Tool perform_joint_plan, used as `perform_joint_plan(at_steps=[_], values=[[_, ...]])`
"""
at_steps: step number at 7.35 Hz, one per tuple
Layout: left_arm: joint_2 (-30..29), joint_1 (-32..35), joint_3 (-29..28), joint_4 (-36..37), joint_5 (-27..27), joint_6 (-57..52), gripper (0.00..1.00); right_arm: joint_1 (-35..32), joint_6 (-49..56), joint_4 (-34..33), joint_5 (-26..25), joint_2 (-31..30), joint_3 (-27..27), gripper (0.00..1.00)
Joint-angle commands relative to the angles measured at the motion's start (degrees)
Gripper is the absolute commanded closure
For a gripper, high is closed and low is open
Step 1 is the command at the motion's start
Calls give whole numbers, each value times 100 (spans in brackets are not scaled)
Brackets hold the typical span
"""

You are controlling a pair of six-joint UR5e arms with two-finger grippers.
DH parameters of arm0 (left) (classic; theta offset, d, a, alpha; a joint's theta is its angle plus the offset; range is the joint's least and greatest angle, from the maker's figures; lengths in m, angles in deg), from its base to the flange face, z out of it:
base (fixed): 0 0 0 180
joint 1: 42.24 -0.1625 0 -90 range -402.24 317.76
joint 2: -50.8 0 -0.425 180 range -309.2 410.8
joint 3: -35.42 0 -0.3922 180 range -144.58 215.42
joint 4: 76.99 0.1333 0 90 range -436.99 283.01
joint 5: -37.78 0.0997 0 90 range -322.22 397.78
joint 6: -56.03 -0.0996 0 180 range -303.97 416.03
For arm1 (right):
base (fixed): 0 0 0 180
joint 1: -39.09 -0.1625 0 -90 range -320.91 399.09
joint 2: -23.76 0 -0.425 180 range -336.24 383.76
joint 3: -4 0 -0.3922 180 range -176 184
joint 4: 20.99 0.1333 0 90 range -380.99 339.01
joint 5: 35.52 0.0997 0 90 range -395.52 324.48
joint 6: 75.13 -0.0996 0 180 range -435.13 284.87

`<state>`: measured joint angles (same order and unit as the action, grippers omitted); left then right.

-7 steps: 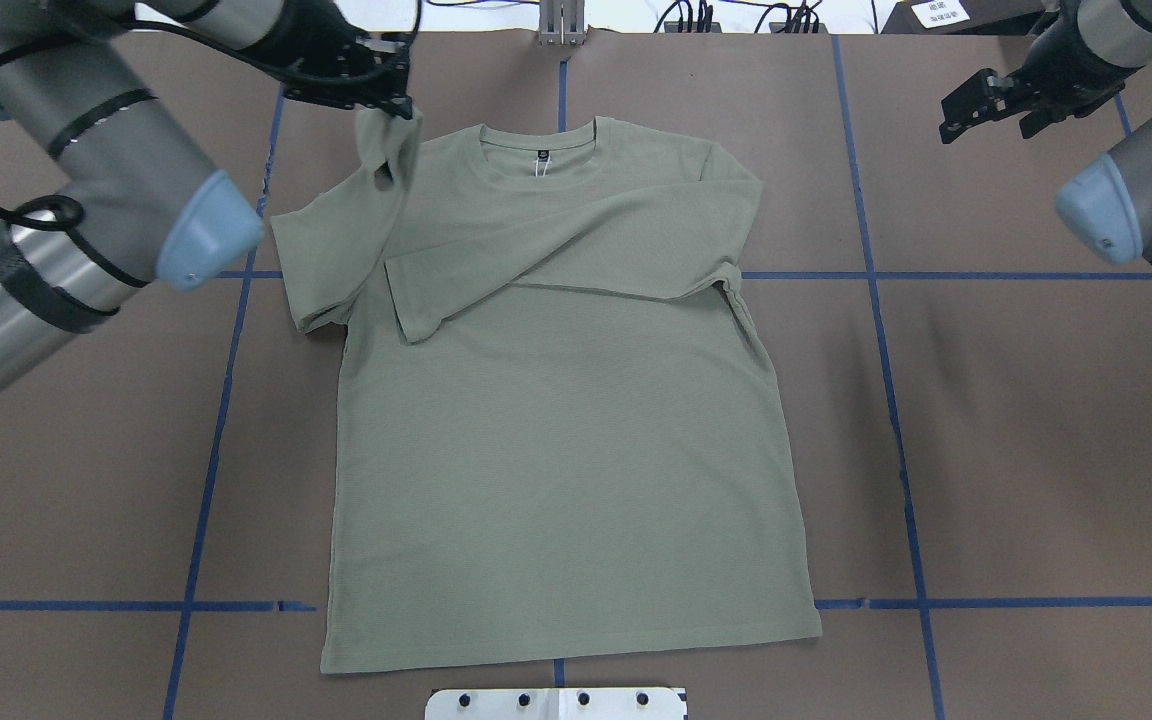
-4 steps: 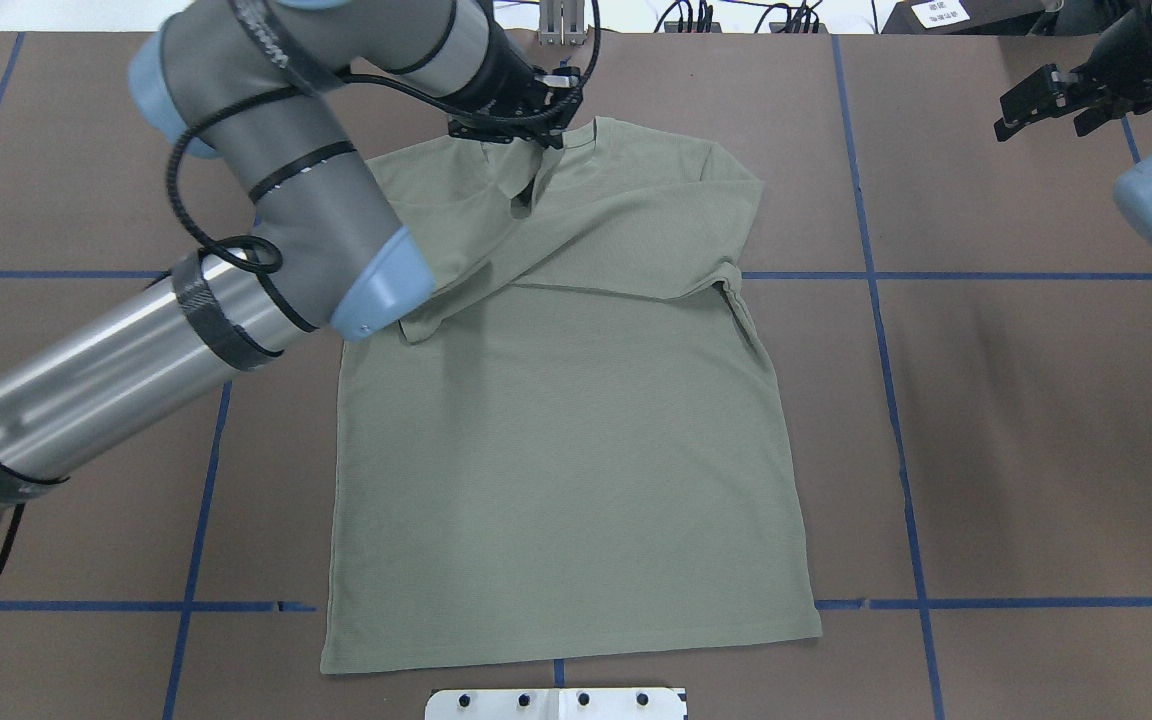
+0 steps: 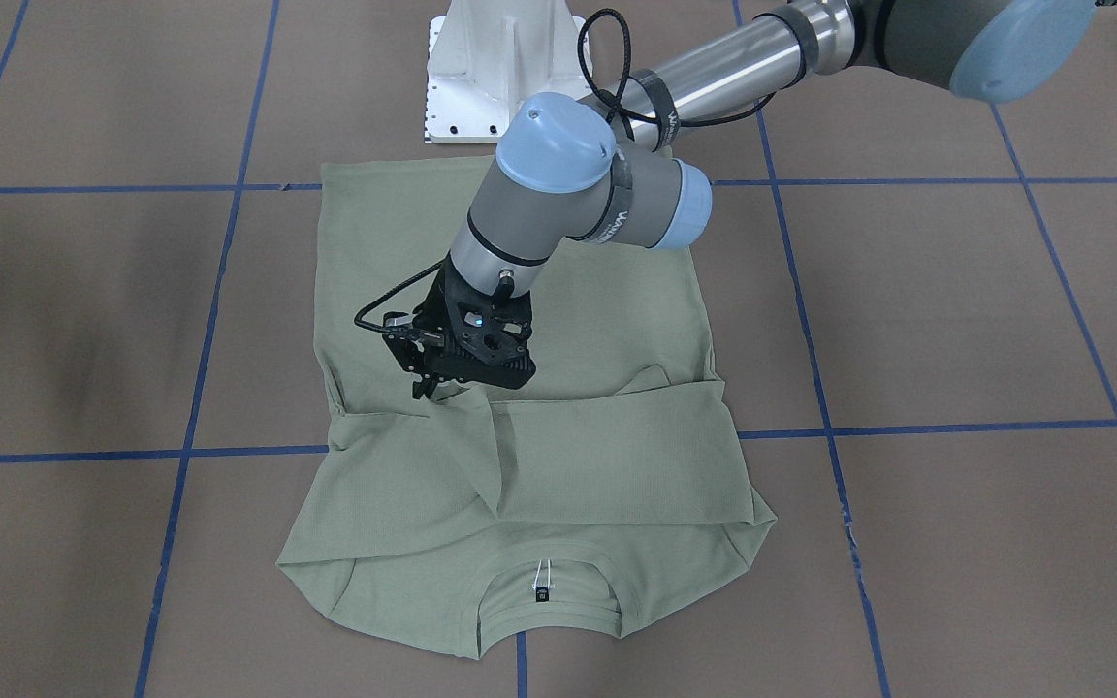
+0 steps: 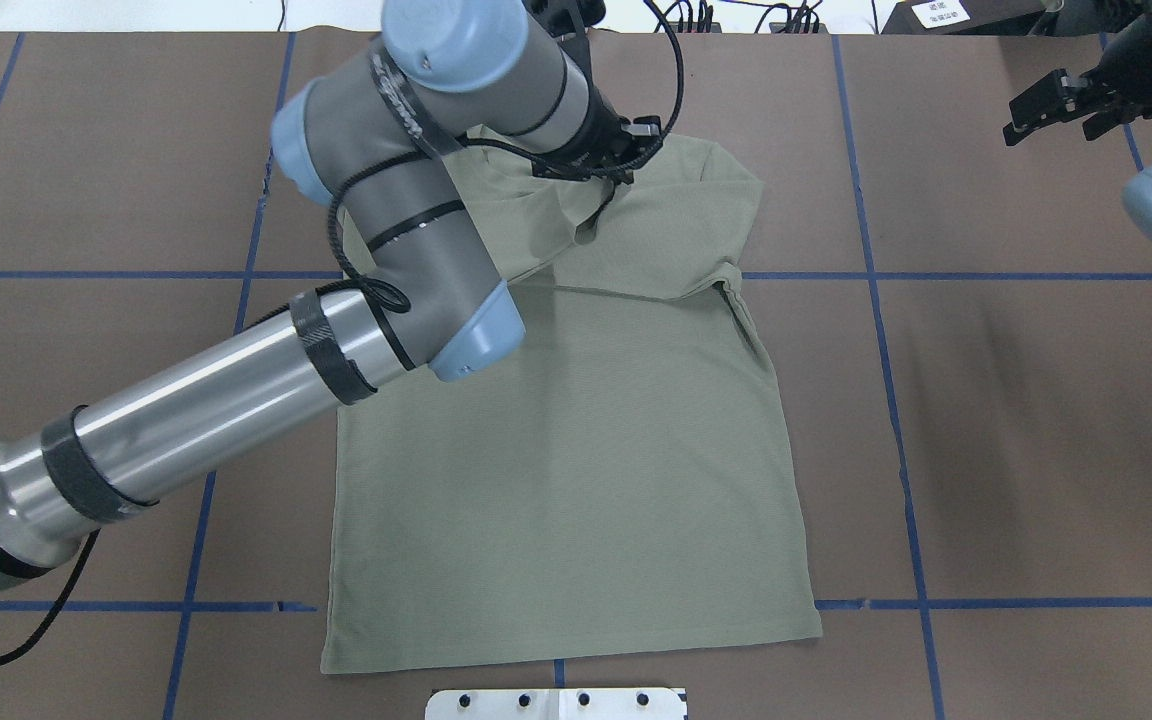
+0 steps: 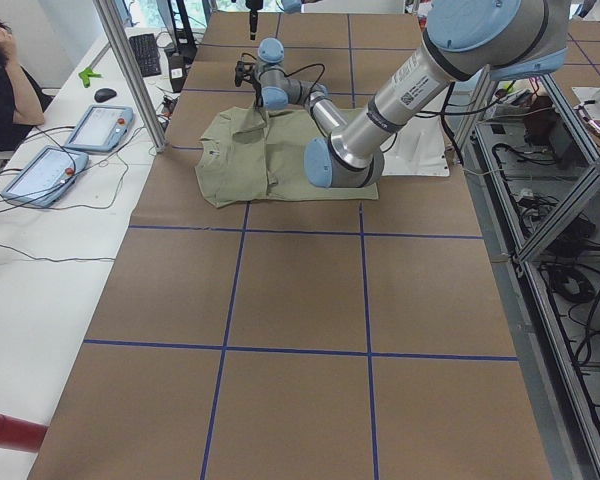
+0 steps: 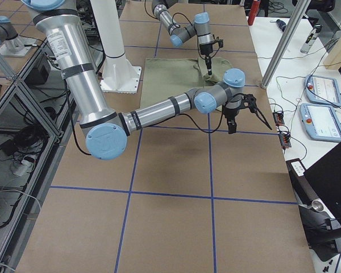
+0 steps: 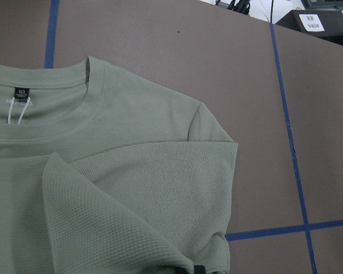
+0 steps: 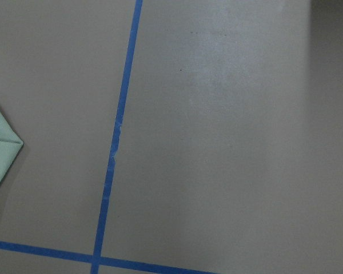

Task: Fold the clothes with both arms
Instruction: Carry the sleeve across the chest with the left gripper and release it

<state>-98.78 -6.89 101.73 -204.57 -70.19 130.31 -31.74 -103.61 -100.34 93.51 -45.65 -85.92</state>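
Clearly the shirt [image 4: 576, 450], flat on the surface [image 4: 1036, 400] beside the pedestal [image 3: 500, 68], looks soft and limp, best pinched at a hem; left hand [image 3: 430, 386] pinches its sleeve [image 3: 466, 441], right hand [image 4: 1051, 105] hangs spread.

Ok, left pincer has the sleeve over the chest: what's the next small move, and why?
Probably lower the left pincer a little and open it. It is shut on the sleeve, whose cuff end hangs lifted over the shirt chest, above the other sleeve already folded across. Releasing there should lay it flat. The right pincer is open, off the cloth.
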Motion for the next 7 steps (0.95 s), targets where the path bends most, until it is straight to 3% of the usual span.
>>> perform_joint_plan(at_steps=[1, 3, 4, 5, 7], values=[[-368, -413, -545, -206, 449, 16, 100, -1, 0, 7, -9, 6, 1, 0], [-405, -520, -663, -442, 513, 24, 97, -1, 0, 16, -18, 6, 1, 0], [-362, -608, -689, -617, 530, 25, 1, 8, -8, 25, -26, 15, 18, 0], [-370, -652, -655, -567, 670, -2, 0, 17, -8, 34, -44, 24, 27, 0], [-370, -487, -271, 604, 549, -473, 0, 78, -78, 43, -53, 85, 27, 0]])
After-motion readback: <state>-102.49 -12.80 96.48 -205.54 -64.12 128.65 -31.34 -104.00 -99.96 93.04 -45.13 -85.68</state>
